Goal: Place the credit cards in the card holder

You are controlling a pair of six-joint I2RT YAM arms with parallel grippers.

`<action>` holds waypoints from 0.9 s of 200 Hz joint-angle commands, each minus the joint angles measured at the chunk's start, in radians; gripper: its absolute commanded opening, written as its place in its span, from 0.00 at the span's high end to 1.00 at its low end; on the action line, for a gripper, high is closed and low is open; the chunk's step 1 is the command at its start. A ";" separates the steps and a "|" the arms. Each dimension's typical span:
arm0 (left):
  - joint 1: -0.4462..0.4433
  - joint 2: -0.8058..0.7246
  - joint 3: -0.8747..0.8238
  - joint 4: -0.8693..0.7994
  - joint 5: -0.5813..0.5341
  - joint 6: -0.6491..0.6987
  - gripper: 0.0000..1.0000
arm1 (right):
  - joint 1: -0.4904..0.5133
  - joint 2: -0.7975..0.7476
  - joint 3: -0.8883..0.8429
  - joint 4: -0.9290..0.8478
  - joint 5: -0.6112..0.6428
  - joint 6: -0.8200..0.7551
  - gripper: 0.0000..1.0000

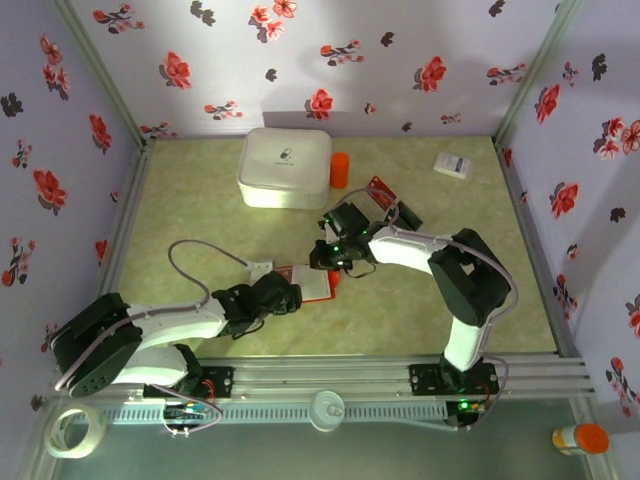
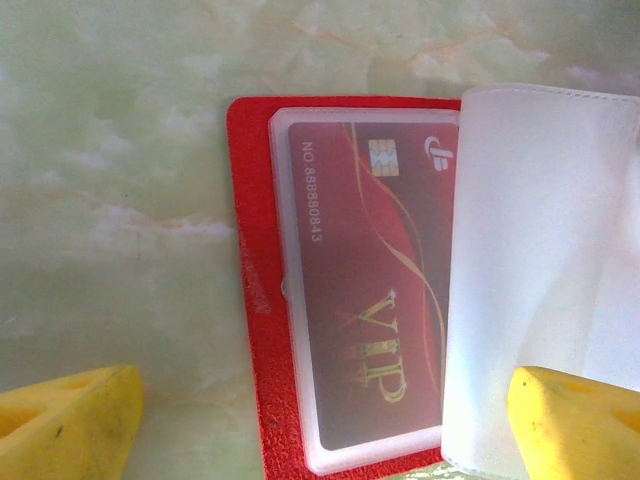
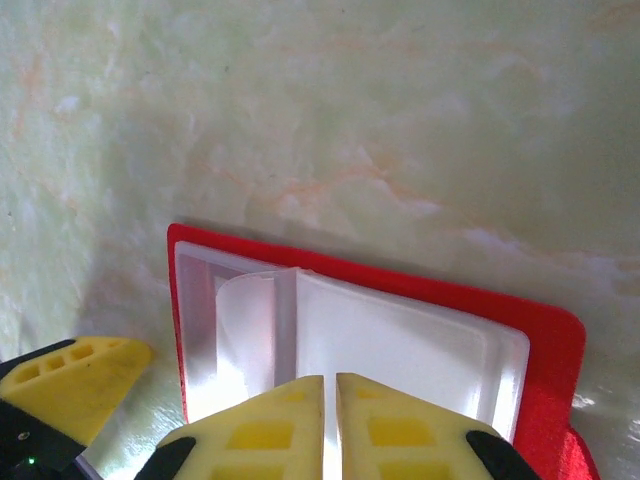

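Card holder (image 1: 308, 284) lies open mid-surface, a little toward the near edge. A red VIP card (image 2: 370, 290) sits in its clear sleeve. Left hand (image 2: 320, 425) spread wide, astride the holder, gripping nothing. Right hand (image 3: 330, 415) closed, tips together over the pale sleeves (image 3: 400, 345); whether one is pinched, unclear. Another red card (image 1: 380, 190) lies toward the far edge.

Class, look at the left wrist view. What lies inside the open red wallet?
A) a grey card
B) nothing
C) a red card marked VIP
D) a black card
C: a red card with gold VIP lettering lies under clear plastic inside the wallet.
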 commanded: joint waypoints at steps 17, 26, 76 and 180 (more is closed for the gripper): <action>-0.006 -0.024 -0.016 -0.032 -0.009 -0.015 0.06 | 0.033 0.058 0.026 0.012 -0.005 0.015 0.89; -0.006 -0.027 -0.016 -0.033 -0.011 -0.015 0.06 | 0.041 0.068 0.033 0.019 -0.011 0.020 0.89; -0.005 -0.106 -0.019 -0.094 -0.040 -0.022 0.04 | 0.103 0.088 0.086 0.032 -0.025 0.046 0.89; 0.026 -0.438 -0.114 -0.272 -0.116 -0.088 0.00 | 0.130 0.187 0.141 0.082 -0.045 0.080 0.90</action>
